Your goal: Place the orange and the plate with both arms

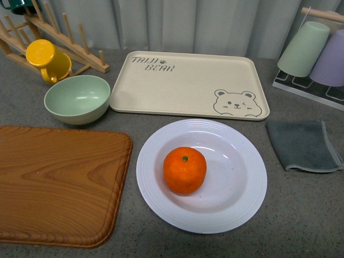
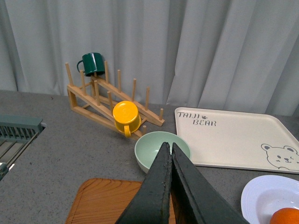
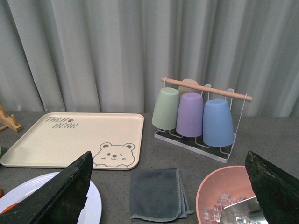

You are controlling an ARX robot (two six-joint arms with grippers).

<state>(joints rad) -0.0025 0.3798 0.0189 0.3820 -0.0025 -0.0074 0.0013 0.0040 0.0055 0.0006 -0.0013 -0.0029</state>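
Observation:
The orange (image 1: 185,170) sits in the well of the white plate (image 1: 236,207) at the middle front of the grey counter. Neither arm shows in the front view. In the left wrist view my left gripper (image 2: 168,148) is shut and empty, held above the wooden board (image 2: 103,200), with the plate's rim (image 2: 261,196) and a sliver of the orange (image 2: 286,217) to one side. In the right wrist view my right gripper (image 3: 170,161) is open wide and empty, above the grey cloth (image 3: 156,193), with the plate's edge (image 3: 91,205) beside one finger.
A beige bear tray (image 1: 188,83) lies behind the plate. A pale green bowl (image 1: 77,99), a yellow cup (image 1: 47,59) and a wooden rack (image 1: 64,37) stand back left. A cup rack (image 1: 317,54) stands back right. A pink bowl of ice (image 3: 229,198) lies by the cloth.

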